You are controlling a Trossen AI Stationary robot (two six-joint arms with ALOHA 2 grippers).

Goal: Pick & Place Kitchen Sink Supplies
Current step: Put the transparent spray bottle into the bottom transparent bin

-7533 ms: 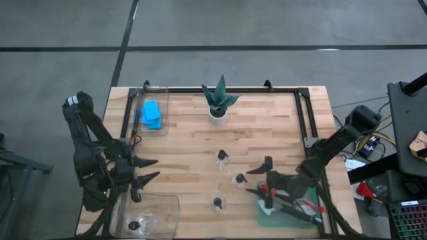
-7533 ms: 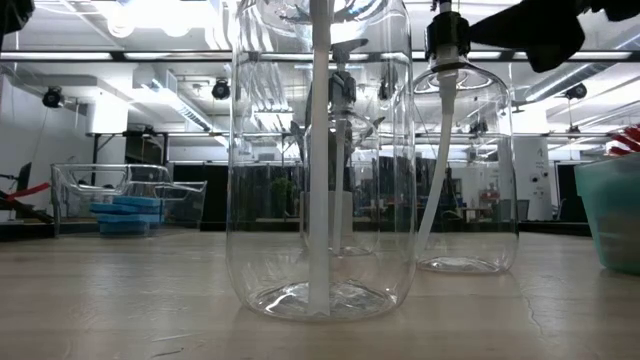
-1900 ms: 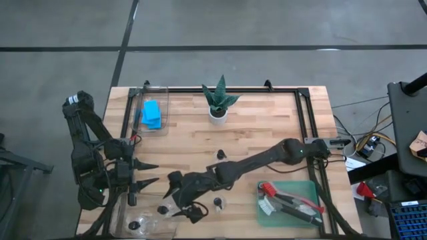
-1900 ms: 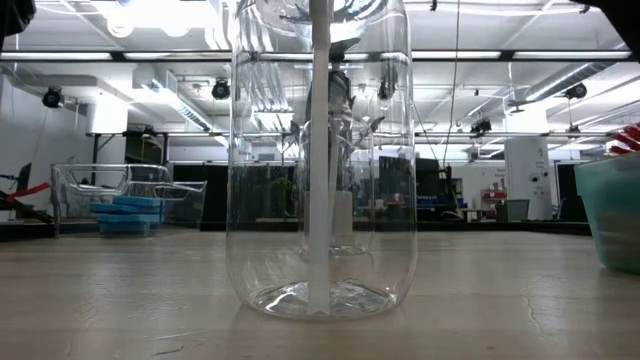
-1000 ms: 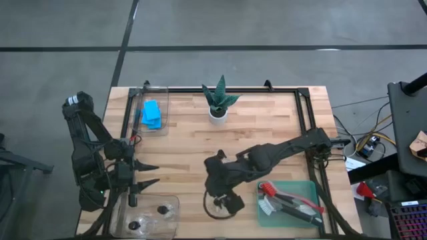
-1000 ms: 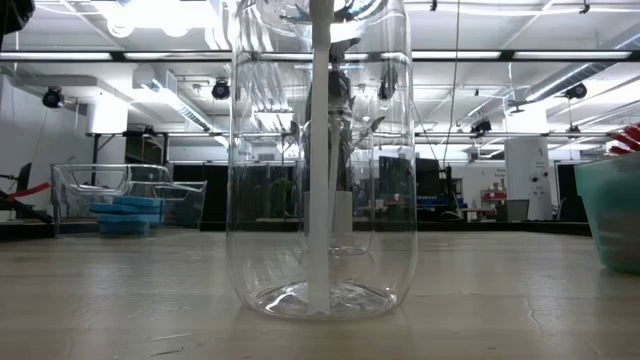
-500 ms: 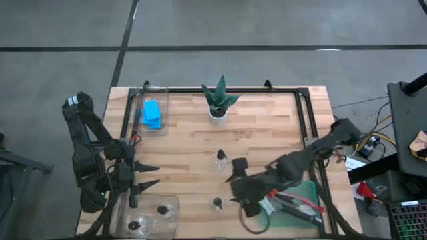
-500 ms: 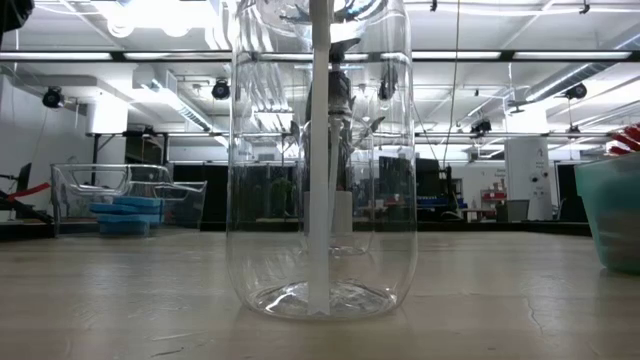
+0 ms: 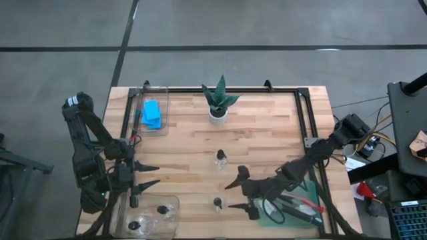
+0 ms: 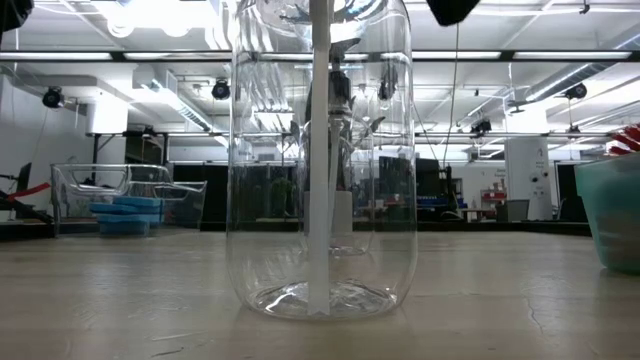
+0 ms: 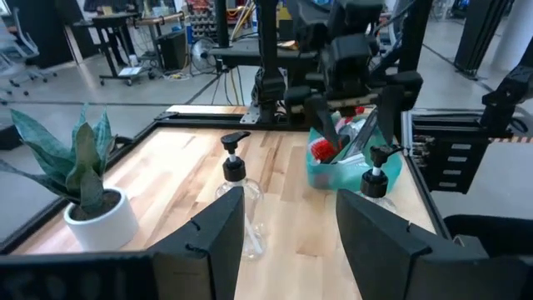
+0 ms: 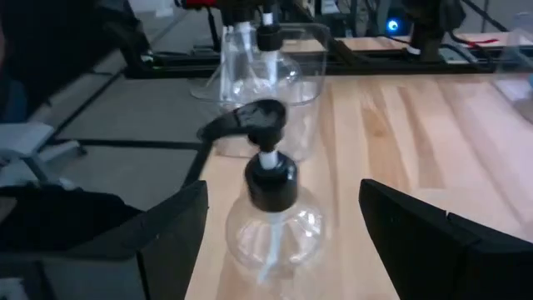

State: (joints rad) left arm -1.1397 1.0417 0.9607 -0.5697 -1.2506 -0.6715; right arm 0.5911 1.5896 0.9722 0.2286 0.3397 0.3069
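Two clear pump bottles with black caps stand upright on the wooden table: one near the front edge (image 9: 217, 203) (image 12: 268, 208), one at the middle (image 9: 221, 158) (image 11: 237, 187). My right gripper (image 9: 230, 195) (image 12: 283, 221) is open and points toward the table's left. The front bottle stands just ahead of its fingertips, untouched. Two more bottles (image 9: 162, 211) lie in a clear bin (image 9: 175, 200) at the front left. Blue sponges (image 9: 152, 113) lie in another clear bin at the far left. Brushes (image 9: 293, 203) lie in a green tray (image 9: 308, 190). My left gripper (image 9: 158, 173) (image 11: 287, 225) waits open by the front-left bin.
A potted plant (image 9: 219, 101) stands at the middle of the far edge. A black frame (image 9: 303, 117) runs along the table's far and right sides. The low view looks through the front bottle (image 10: 320, 160) at close range.
My right gripper has drawn back from above the front bottle toward the table's right, has come down and has tipped to point nearly level at that bottle. It stays open. The bottles have kept their places.
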